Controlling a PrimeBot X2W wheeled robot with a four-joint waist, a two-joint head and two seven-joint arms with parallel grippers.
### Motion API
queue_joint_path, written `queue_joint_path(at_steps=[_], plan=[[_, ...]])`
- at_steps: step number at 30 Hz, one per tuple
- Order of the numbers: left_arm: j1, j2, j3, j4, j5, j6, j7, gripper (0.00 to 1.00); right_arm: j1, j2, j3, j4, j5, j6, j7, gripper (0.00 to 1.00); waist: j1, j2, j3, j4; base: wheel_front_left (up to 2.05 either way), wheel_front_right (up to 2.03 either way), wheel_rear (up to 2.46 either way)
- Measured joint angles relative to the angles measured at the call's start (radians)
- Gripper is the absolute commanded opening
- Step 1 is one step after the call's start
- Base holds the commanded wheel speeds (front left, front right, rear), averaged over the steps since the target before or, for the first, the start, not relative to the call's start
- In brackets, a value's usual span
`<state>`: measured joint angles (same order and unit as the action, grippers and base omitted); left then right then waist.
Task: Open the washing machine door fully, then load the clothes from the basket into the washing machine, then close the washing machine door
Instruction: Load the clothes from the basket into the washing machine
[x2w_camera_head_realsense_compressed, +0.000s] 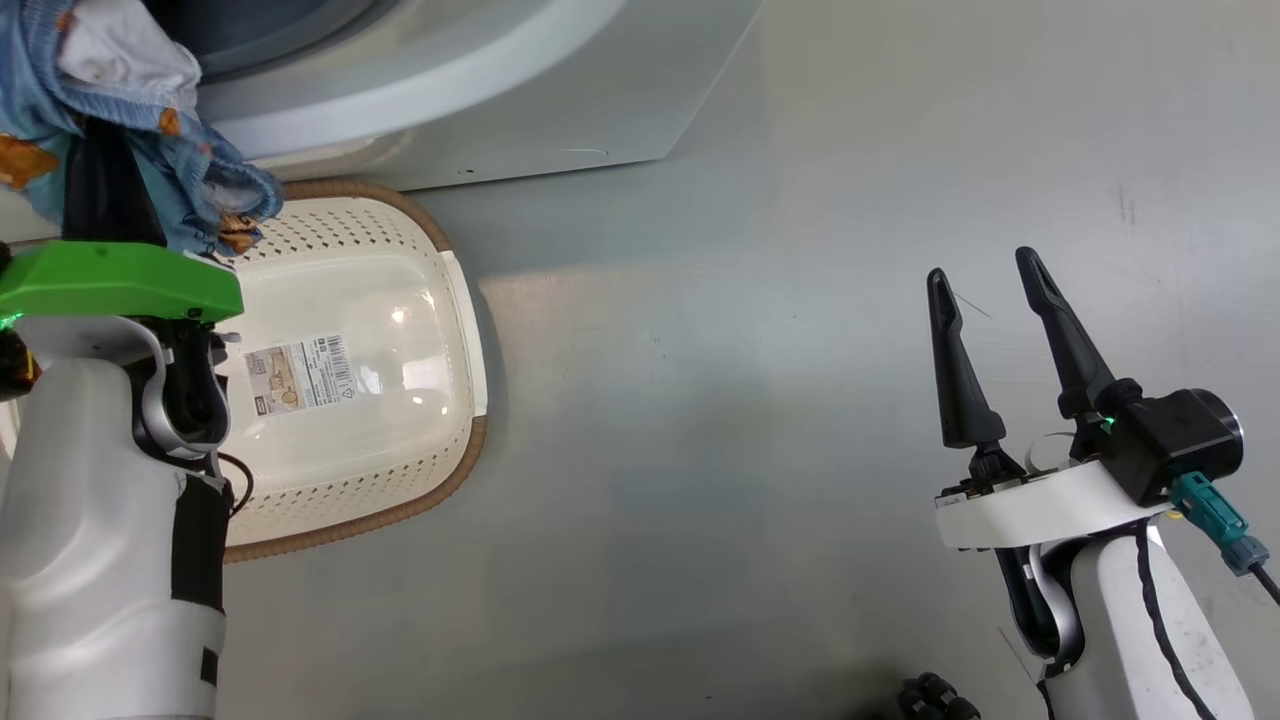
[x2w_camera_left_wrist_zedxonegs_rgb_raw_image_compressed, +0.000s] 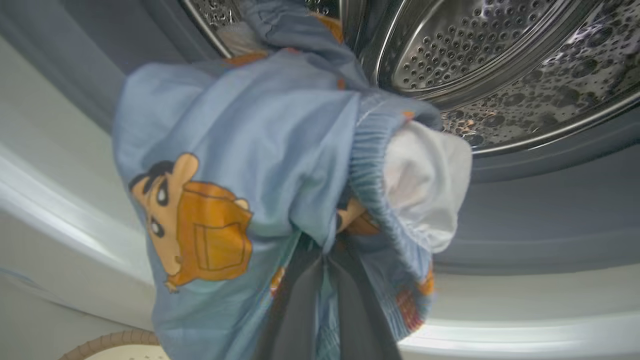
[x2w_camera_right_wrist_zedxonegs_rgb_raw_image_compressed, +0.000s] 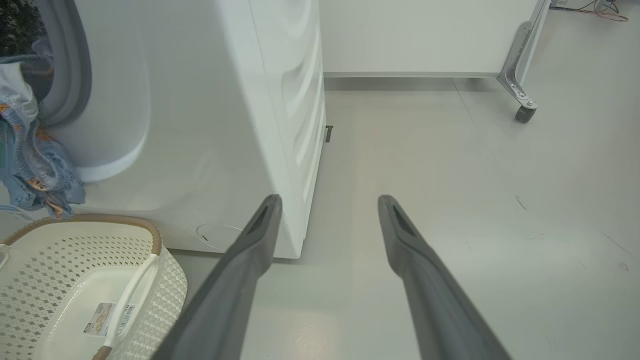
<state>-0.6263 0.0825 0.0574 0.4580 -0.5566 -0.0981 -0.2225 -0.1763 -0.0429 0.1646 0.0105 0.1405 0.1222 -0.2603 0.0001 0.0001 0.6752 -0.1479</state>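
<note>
while left hand (x2w_camera_left_wrist_zedxonegs_rgb_raw_image_compressed: 322, 260) grips clothes (x2w_camera_left_wrist_zedxonegs_rgb_raw_image_compressed: 250, 165) before drum (x2w_camera_left_wrist_zedxonegs_rgb_raw_image_compressed: 475, 50), basket (x2w_camera_head_realsense_compressed: 350, 228) underneath.

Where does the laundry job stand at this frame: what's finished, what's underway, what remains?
Done: the drum is exposed, so the door looks opened, and the basket shows a bare bottom. In hand: the left gripper is shut on the clothes, held at the washing machine mouth, not yet inside. The right gripper hangs open over the floor. Left: drop them in, close the door.
</note>
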Motion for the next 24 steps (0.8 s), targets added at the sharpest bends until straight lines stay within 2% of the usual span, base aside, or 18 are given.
queue_joint_path(at_steps=[4,12,24], plan=[[0.0,0.012,-0.002,-0.057,0.006,-0.007,-0.008,0.0,0.0,0.0,0.018,0.007,0.013,0.0,0.0,1.0,0.0,0.0,-0.014,0.001,0.0,0.0,0.0],[-0.011,0.09,0.001,-0.118,0.048,-0.005,-0.008,0.0,0.0,0.0,0.077,0.021,0.07,0.0,0.0,1.0,0.0,0.0,-0.034,-0.029,0.0,0.0,0.0],[-0.104,0.182,0.01,-0.116,0.104,0.042,0.072,0.0,0.001,0.0,0.136,0.026,0.131,-0.01,0.0,1.0,0.0,0.0,-0.046,-0.129,0.0,0.0,0.0]])
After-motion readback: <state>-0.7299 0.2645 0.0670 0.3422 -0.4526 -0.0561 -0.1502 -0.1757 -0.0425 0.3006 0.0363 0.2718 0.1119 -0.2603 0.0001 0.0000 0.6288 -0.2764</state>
